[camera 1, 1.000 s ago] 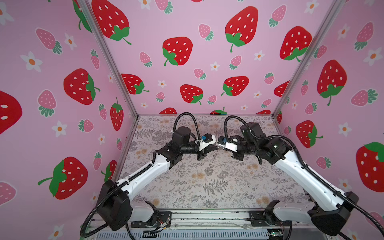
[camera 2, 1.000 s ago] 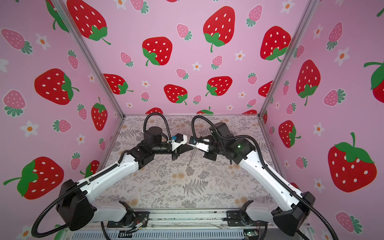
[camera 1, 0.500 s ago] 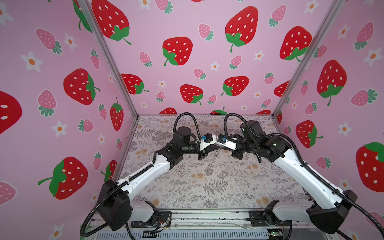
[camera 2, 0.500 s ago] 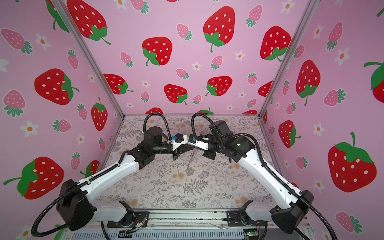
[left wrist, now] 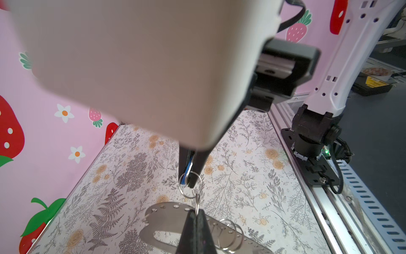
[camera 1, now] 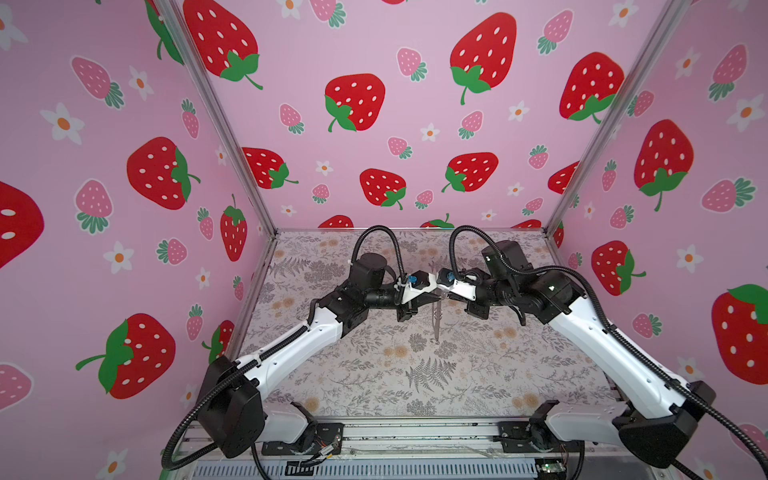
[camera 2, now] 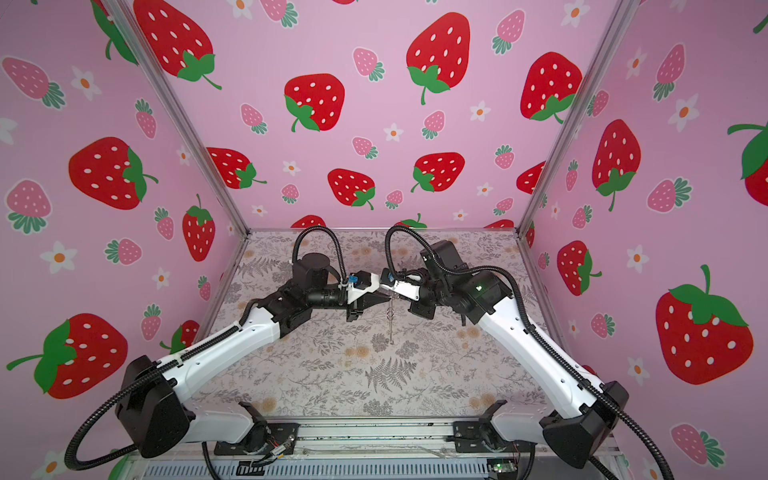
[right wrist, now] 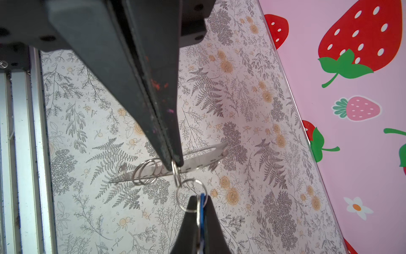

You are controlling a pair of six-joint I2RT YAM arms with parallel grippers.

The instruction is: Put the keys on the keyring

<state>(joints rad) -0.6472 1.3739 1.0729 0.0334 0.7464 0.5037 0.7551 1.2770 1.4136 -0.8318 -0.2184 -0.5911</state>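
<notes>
While right jaws clench keys [right wrist: 203, 203], left jaws pinch keyring [right wrist: 204, 155] ring, seemingly linked.

Bright even light, soft shadows; top views bowed at edges; wrist-view foreground blurred.

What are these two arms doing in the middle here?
The right gripper is shut on the keys, pinching the blue tag with its split ring sticking out. The left gripper is shut on a small ring of the keyring, which hangs over the table. The two rings touch; whether they are linked already is unclear.
</notes>
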